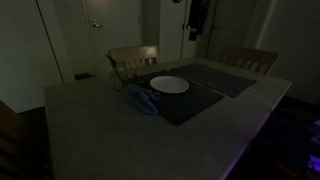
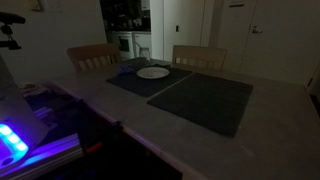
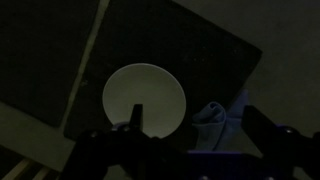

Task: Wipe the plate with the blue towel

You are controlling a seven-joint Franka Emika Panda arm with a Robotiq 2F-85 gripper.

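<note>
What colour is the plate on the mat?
The plate is plain white; wrist view shows it best.

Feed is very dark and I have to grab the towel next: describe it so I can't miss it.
On the pale dining table, find the dark placemat carrying the white plate. The blue towel lies crumpled at that mat's edge, right beside the plate. It is the only soft, bunched, bluish thing there; everything near it is flat or rigid.

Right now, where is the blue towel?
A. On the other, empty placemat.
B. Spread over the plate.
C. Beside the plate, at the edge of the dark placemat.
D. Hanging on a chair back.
C, because in an exterior view the blue towel lies crumpled next to the plate, at the edge of the placemat on which the plate stands.
</note>
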